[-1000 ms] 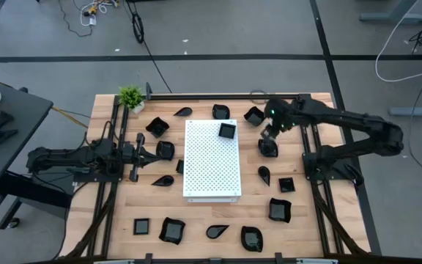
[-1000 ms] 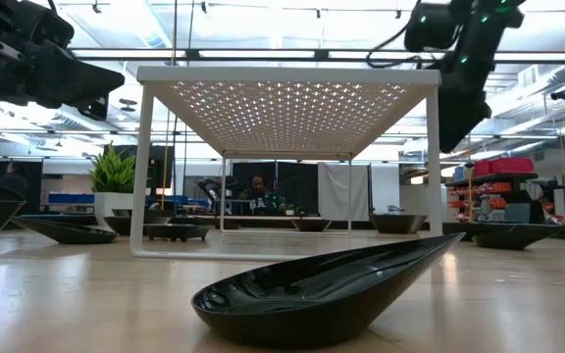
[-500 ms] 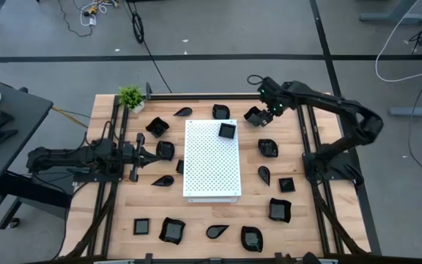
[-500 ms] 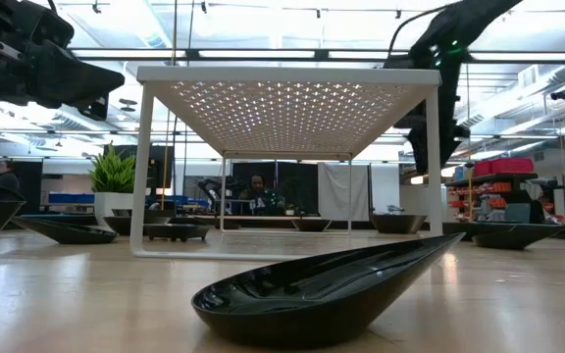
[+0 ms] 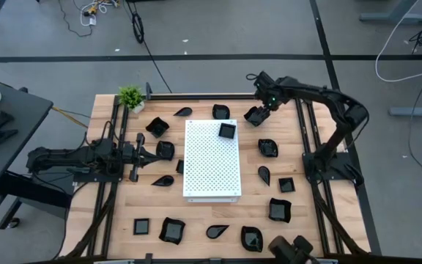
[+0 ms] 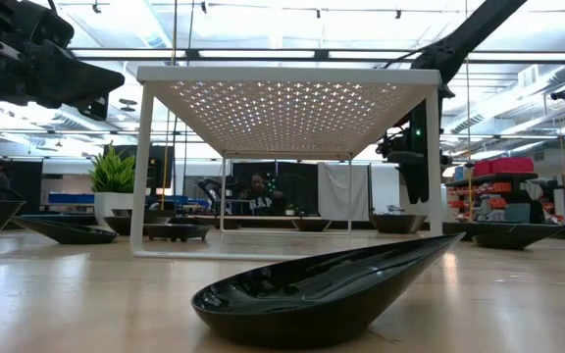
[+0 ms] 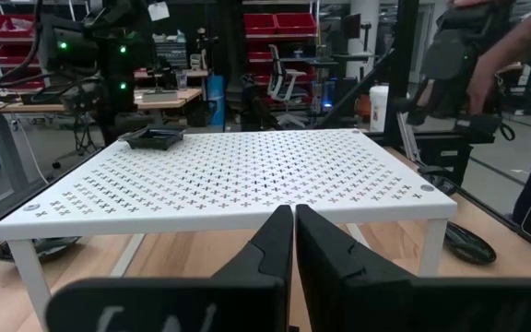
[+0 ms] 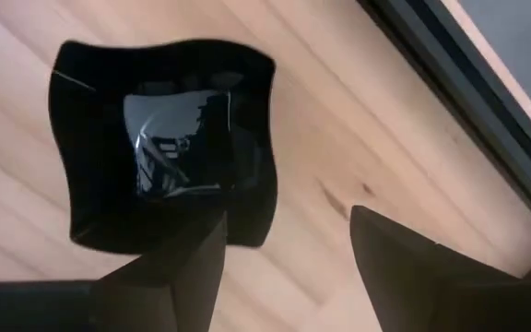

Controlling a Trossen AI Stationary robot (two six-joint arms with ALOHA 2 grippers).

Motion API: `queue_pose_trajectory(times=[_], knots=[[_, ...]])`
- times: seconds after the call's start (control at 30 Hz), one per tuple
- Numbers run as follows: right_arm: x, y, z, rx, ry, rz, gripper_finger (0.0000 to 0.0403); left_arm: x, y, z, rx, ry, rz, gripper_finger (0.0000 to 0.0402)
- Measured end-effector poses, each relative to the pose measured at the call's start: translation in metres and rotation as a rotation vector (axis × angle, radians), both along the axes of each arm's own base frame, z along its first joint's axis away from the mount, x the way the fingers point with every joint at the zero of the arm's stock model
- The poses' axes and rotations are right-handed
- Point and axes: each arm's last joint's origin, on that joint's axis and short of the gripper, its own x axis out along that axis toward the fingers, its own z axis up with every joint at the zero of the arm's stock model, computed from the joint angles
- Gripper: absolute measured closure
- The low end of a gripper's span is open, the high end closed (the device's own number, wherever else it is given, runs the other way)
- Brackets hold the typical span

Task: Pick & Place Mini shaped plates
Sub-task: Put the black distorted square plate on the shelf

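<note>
Several mini shaped plates, glossy and black, lie scattered on the wooden table (image 5: 321,227). One square plate (image 5: 227,130) rests on the white perforated board (image 5: 211,165). My right gripper (image 5: 264,100) hangs open, pointing down, over the far right part of the table. It is just beyond a wavy-edged plate (image 8: 159,138) that lies flat on the wood, and in the low view my right gripper (image 6: 412,172) is clear of the table. My left gripper (image 7: 294,242) is shut, level, at the table's left, facing the board.
A small green plant (image 5: 131,97) stands at the far left corner. Metal rails (image 5: 310,128) run along both sides of the table. In the low view a teardrop plate (image 6: 322,289) lies close in front. A person's arm (image 7: 514,37) shows beyond the table.
My right gripper has swung from above a plate right of the board toward the table's far edge and has come down, ending beside the wavy-edged plate. No plate has moved.
</note>
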Motion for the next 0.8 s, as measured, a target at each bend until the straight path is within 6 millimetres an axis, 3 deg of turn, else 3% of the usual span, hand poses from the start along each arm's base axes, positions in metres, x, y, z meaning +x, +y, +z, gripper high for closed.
queue_pose_trajectory(times=[0.2,0.8], knots=[[-0.005,-0.012,-0.008,0.023,-0.025,0.010,0.0170,0.000,0.000,0.000,0.000,0.000,-0.001,0.0381],[0.000,-0.022,-0.030,0.066,-0.042,0.090,0.0170,0.000,0.000,0.000,0.000,0.000,0.000,0.0381]])
